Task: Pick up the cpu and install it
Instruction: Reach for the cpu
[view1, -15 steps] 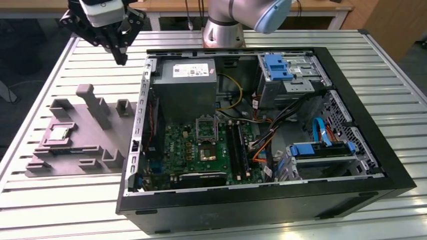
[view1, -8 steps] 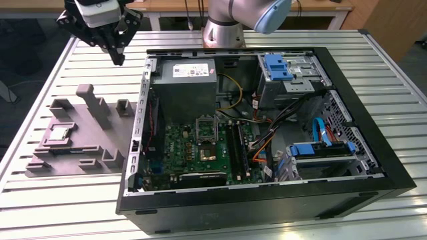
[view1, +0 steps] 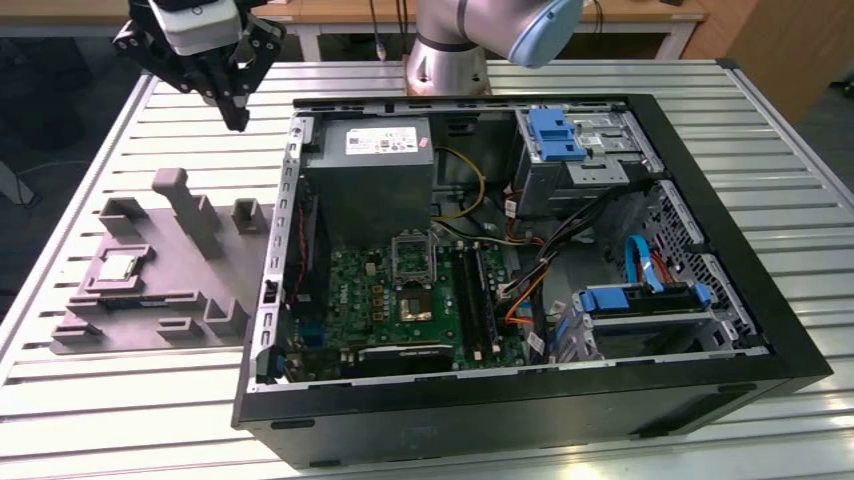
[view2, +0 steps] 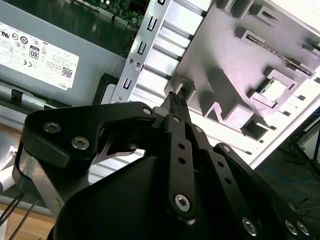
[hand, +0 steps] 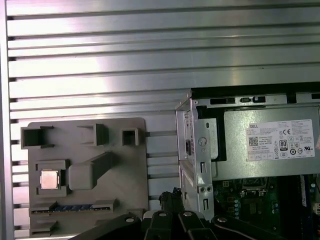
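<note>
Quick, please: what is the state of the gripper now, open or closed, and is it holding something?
Gripper: closed, holding nothing; it hangs above the table, and the chip lies in the grey tray.

Matt black linkage gripper of flat jointed bars, topped by a white boxy housing; in the second wrist view its bars carry silver hex-socket screws; silver-grey metal arm tube bears a rounded light-blue plastic cap.
</note>
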